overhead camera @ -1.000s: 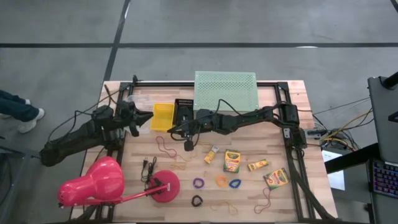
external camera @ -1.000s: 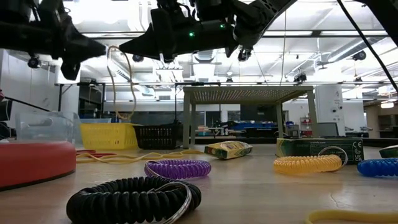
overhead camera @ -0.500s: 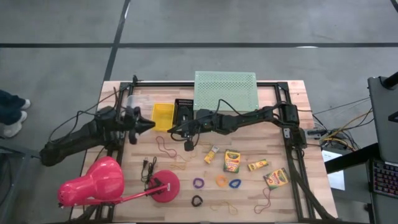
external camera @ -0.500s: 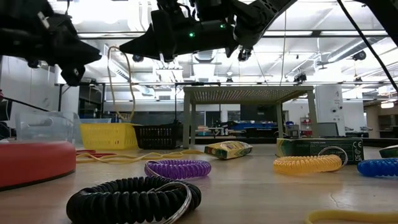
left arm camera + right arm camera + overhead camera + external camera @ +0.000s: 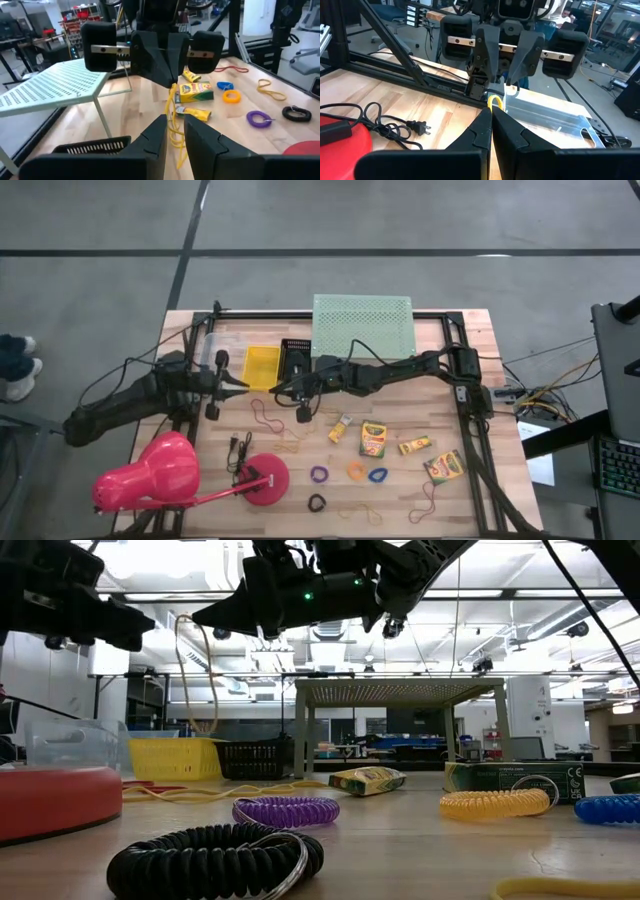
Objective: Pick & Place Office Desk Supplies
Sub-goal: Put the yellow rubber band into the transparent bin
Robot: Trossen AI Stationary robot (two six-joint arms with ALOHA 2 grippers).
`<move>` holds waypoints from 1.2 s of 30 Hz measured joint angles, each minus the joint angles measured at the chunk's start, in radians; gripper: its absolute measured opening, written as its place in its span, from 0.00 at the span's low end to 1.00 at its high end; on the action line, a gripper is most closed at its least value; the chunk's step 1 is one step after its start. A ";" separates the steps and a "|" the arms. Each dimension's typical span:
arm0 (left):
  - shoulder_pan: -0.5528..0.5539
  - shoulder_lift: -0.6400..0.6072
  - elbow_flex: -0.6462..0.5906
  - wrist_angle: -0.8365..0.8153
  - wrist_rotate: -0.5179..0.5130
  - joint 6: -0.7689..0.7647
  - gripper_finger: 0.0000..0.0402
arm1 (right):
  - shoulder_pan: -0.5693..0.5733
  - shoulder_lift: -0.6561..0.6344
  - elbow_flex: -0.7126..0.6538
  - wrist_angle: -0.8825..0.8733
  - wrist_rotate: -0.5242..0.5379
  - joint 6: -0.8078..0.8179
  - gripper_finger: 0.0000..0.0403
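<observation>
Hanging from my right claw [image 5: 283,391] is a thin tan rubber band [image 5: 196,675], pinched at its top and drooping in a long loop above the table [image 5: 480,420], just in front of the small yellow plastic basket [image 5: 262,366] and the black one [image 5: 295,358] beside it. In the right wrist view the fingers [image 5: 485,132] meet tight on the band's yellow edge [image 5: 494,102]. My left claw [image 5: 232,381] faces it from just beside, nose to nose; in the left wrist view its fingers [image 5: 202,137] stand narrowly apart just short of the dangling strand [image 5: 173,117], not yet closed as far as I can judge.

I read this as a handover or a joint stretch of the band. To do it well I would close the left claw on one strand only, low enough to clear the other fingertips, and release the right only once the grip looks firm; the band is limp and could slip or snag.

Both arms reach in low and nearly level toward the table's middle, the right one stretched long from its far-side base. The yellow-and-green crayon boxes [image 5: 373,438] and coiled ring loops [image 5: 319,474] lie untouched nearer the front.
</observation>
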 joint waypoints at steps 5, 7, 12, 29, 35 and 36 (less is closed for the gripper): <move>-0.001 0.032 -0.047 0.013 -0.004 -0.047 0.17 | 0.000 0.000 0.000 0.000 0.000 0.000 0.02; -0.001 0.051 -0.088 0.050 -0.014 -0.050 0.17 | 0.000 0.000 0.000 0.000 0.002 0.000 0.02; -0.001 0.061 -0.144 0.245 -0.061 -0.069 0.17 | -0.002 0.000 0.000 0.000 0.002 0.002 0.02; -0.001 0.060 -0.146 0.282 -0.095 -0.230 0.21 | -0.002 -0.001 0.000 0.000 0.002 0.003 0.02; -0.001 0.060 -0.146 0.281 -0.088 -0.229 0.34 | -0.002 -0.001 0.000 -0.001 0.001 0.002 0.02; -0.001 0.060 -0.146 0.279 -0.070 -0.230 0.36 | -0.002 -0.001 0.000 -0.001 0.001 0.001 0.02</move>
